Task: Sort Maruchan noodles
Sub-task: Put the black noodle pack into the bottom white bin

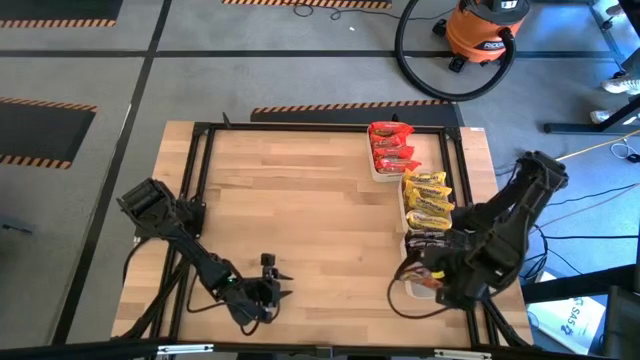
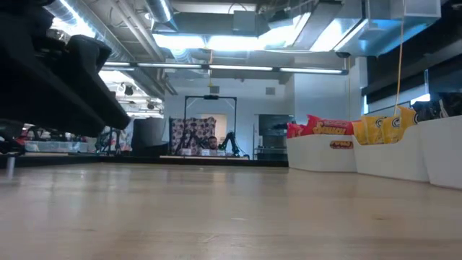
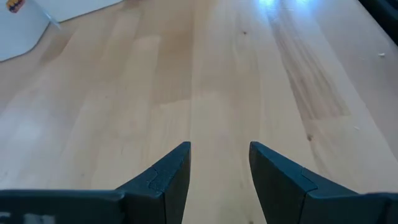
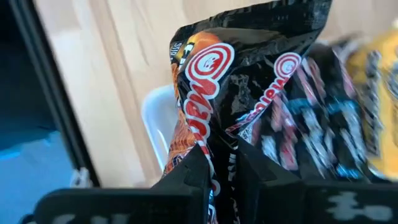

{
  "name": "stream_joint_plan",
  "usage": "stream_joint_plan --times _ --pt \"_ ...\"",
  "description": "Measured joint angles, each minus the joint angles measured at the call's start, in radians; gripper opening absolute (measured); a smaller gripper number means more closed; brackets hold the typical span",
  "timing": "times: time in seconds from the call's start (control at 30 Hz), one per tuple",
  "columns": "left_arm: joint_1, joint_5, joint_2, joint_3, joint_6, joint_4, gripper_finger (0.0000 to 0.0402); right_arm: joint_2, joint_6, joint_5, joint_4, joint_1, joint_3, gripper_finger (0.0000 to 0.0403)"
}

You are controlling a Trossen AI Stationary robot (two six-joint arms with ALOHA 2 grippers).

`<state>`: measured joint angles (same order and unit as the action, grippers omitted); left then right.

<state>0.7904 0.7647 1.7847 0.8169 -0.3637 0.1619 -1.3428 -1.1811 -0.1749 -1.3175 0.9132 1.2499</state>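
Note:
Three white trays stand in a row along the table's right side. The far tray (image 1: 378, 172) holds red packets (image 1: 391, 148), the middle one yellow packets (image 1: 427, 198), the near one (image 4: 154, 118) dark packets (image 1: 427, 242). My right gripper (image 1: 432, 272) is over the near tray, shut on a dark packet (image 4: 217, 81). My left gripper (image 1: 277, 291) is open and empty, low over bare wood near the table's front edge, left of centre; its wrist view (image 3: 219, 168) shows only tabletop between the fingers. My right gripper pinches the dark packet between its two fingers at a crumpled edge (image 4: 221, 149). The packet reaches away from the fingers over the near tray's end, beside the other dark packets (image 4: 298, 130). Whether it rests on them I cannot tell.
A black metal frame (image 1: 300, 128) runs around the tabletop. The low view shows the trays with red packets (image 2: 328, 128) and yellow packets (image 2: 386, 126) at the right. Bare wood (image 1: 300, 210) lies between my left gripper and the trays.

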Motion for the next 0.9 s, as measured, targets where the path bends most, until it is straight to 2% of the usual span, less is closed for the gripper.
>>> stream_joint_plan --times 0.27,0.5,0.67,0.9 --pt "-0.029 -0.024 0.000 0.000 -0.008 0.012 0.0158 0.000 -0.119 0.024 -0.071 0.093 0.000 0.0037" --pt "-0.030 -0.024 0.000 0.000 -0.012 0.012 0.0158 -0.001 -0.091 -0.071 -0.036 0.131 -0.053 0.0037" --pt "-0.032 -0.026 0.000 0.000 -0.019 0.012 0.0158 -0.001 -0.063 -0.041 -0.038 0.130 -0.106 0.0037" --pt "-0.031 -0.026 0.000 0.000 -0.019 0.012 0.0158 -0.001 -0.052 0.000 -0.089 0.127 -0.114 0.0037"
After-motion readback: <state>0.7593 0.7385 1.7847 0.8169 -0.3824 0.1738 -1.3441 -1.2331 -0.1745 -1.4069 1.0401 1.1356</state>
